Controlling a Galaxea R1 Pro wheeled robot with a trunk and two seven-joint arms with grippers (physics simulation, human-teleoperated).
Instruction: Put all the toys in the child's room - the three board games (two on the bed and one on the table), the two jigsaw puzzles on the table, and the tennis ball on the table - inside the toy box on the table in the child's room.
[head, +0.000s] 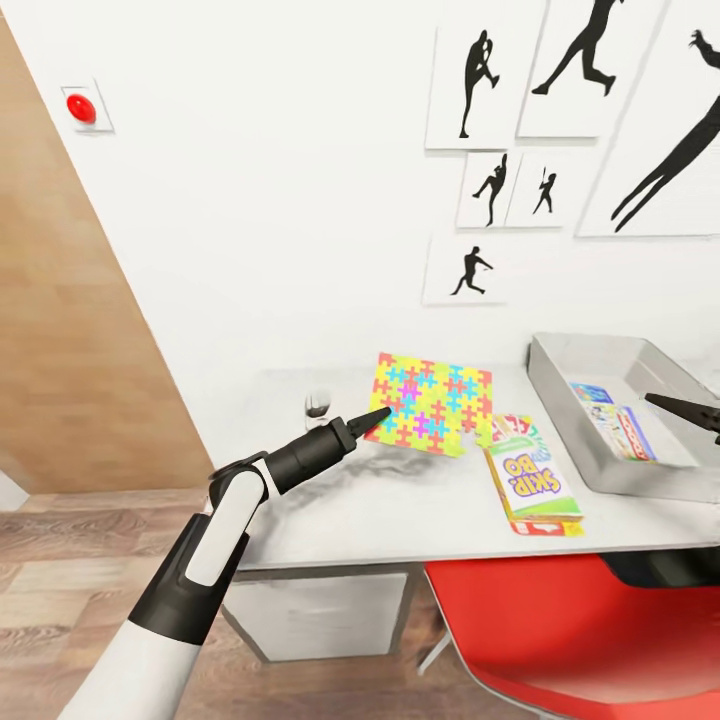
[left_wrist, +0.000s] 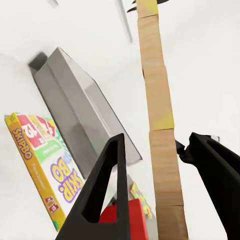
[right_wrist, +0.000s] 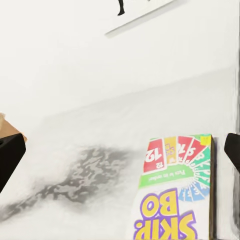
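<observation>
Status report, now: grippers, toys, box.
Left gripper holding the puzzle by its edge. Right gripper over the toy box; state unclear. SKIP-BO on table; two games boxed.

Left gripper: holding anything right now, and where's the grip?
Jigsaw puzzle held. The left gripper has the jigsaw puzzle between its fingers, gripped at its left edge and held above the table.

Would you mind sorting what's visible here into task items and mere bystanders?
Task items: jigsaw puzzle, SKIP-BO game, toy box with game boxes inside, table.
Bystanders: red chair, silhouette pictures, red wall button.
</observation>
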